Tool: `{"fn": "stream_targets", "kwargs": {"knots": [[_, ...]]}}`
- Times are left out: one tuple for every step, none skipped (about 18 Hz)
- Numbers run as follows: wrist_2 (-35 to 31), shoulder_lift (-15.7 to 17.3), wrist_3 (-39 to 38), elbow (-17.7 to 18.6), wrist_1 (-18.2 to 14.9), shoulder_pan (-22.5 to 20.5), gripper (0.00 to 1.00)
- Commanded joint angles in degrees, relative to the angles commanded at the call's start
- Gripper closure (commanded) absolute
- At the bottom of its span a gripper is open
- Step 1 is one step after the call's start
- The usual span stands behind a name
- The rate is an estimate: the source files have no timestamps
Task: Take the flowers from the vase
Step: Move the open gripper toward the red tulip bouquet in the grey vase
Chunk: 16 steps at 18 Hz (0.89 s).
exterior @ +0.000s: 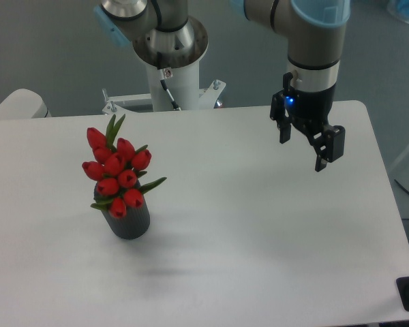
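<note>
White table (pixel 259 259) with flowers (pixel 116 170) in vase (pixel 129 221), empty tool (pixel 303 146) wide apart above, grey wall (pixel 48 48) behind.

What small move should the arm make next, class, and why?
Probably travel left across the table until it is above the flowers. The tool hangs open and empty far to the right, while the tulips stand in the vase, untouched.

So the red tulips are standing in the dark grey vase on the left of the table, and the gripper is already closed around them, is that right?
Not quite. The red tulips do stand in the dark grey vase on the left of the table, but the gripper is not closed around them: the camera view shows it open, hanging above the table's far right side, well apart from the flowers.
</note>
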<state>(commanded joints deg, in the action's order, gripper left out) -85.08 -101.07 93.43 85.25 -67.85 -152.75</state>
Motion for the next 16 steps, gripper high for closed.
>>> {"fn": "stream_targets", "kwargs": {"knots": [[0.09,0.09,0.0,0.35,0.26,0.0,0.0],[0.26,0.09,0.0,0.35,-0.08,0.09,0.0],[0.52,0.09,0.0,0.01,-0.35,0.0,0.0],[0.79,0.09,0.0,0.09,-0.35,0.09,0.0],[1.05,0.09,-0.09,0.35,-0.35,0.09,0.0],[1.14,0.09,-0.09,0.35,-0.35,0.09,0.0],[1.32,0.09,-0.09,0.44,-0.35,0.09,0.0],[2.1,0.09,-0.17,0.44,-0.44,0.09,0.0],[2.72,0.09,-0.35,0.62,-0.35,0.09,0.0],[2.81,0.09,-0.53,0.97,-0.26,0.09,0.0],[2.81,0.09,-0.79,1.23,-0.09,0.17,0.0],[3.07,0.17,-0.88,1.32,-0.17,0.26,0.0],[3.34,0.09,-0.97,1.41,-0.09,0.96,0.0],[3.43,0.09,-1.05,1.58,-0.09,1.4,0.0],[3.51,0.17,-1.14,1.84,-0.09,1.67,0.0],[3.95,0.26,-1.06,2.37,-0.17,1.76,0.0]]}}
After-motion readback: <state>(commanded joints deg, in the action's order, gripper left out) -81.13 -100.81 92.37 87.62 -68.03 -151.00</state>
